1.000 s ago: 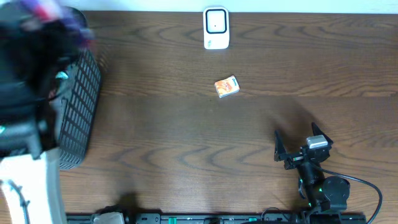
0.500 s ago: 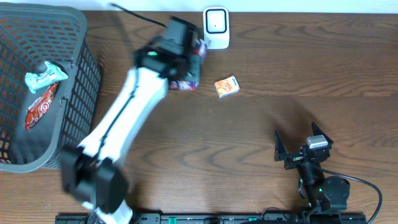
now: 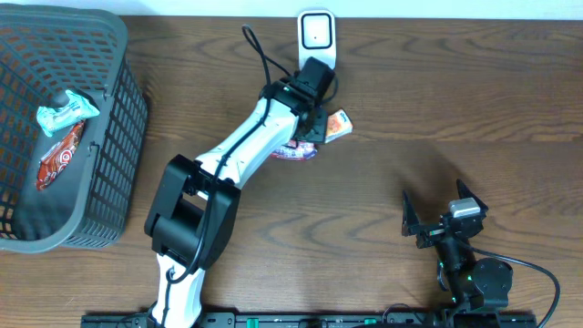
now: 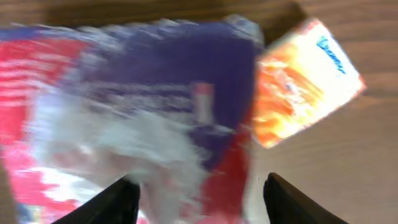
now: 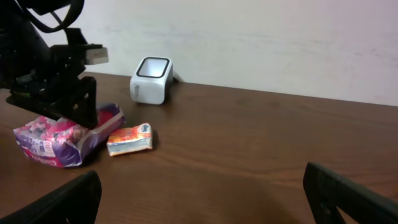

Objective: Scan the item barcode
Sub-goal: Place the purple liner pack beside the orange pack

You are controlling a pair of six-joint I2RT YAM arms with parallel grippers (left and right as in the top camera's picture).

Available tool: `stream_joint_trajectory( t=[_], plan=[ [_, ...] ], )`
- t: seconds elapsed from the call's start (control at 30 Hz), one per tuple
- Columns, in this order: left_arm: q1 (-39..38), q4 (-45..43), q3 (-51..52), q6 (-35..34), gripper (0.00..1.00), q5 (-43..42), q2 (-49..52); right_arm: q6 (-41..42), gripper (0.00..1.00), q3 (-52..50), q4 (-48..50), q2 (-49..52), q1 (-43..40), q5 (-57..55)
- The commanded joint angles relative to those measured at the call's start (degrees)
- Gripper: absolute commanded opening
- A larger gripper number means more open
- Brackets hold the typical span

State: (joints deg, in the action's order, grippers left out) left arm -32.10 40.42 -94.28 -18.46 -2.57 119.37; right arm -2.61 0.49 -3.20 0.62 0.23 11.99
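Observation:
A purple and pink packet point(image 3: 293, 151) lies on the table just left of a small orange packet point(image 3: 338, 123), below the white scanner point(image 3: 316, 36). My left gripper point(image 3: 310, 128) hangs right over the purple packet with its jaws apart. In the left wrist view the purple packet point(image 4: 155, 93) is a blur filling the frame, the orange packet point(image 4: 305, 81) beside it, and the left gripper point(image 4: 199, 199) stands spread. The right wrist view shows the purple packet point(image 5: 56, 143) resting on the wood. My right gripper point(image 3: 437, 202) stands open and empty at the front right.
A dark mesh basket point(image 3: 118, 118) stands at the far left, holding a teal packet point(image 3: 66, 112) and a red packet point(image 3: 60, 155). The left arm stretches diagonally from the front edge to the table's middle.
The left arm swung from the basket to the table's middle with the purple packet, which now lies beside the orange packet. Its jaws have spread apart. The right arm has not moved.

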Motion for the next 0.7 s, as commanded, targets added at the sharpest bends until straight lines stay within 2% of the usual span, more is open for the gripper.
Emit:
stream_joint_trajectory(
  t=[0.0, 0.17, 0.27, 0.3, 0.37, 0.43, 0.67],
  plan=[
    [-0.09, 0.44, -3.54, 1.36, 0.68, -2.58, -3.85, -0.68, 0.99, -0.17, -0.15, -0.31, -0.68, -0.07],
    [2.75, 0.37, -8.46, 3.17, 0.68, -1.88, -12.90, -0.68, 0.99, -0.17, -0.17, -0.31, -0.68, -0.07],
    [6.47, 0.37, -9.46, 3.45, 0.69, 3.08, -20.26, -0.68, 0.99, -0.17, -0.17, -0.31, -0.68, -0.07],
    [9.14, 0.46, -9.46, 3.45, 0.75, 8.37, -24.15, -0.68, 0.99, -0.17, -0.15, -0.31, -0.68, -0.07],
    [13.92, 0.63, -9.46, 3.43, 0.79, 16.98, -28.85, -0.68, 0.99, -0.17, -0.15, -0.31, -0.68, -0.07],
    [19.10, 0.63, -9.46, 3.43, 0.84, 21.94, -32.00, -0.68, 0.99, -0.17, -0.15, -0.31, -0.68, -0.07],
    [41.94, 4.87, -9.14, 3.43, 0.86, 23.23, -34.07, -0.68, 0.99, -0.17, -0.15, -0.31, -0.68, -0.07]
  ],
)
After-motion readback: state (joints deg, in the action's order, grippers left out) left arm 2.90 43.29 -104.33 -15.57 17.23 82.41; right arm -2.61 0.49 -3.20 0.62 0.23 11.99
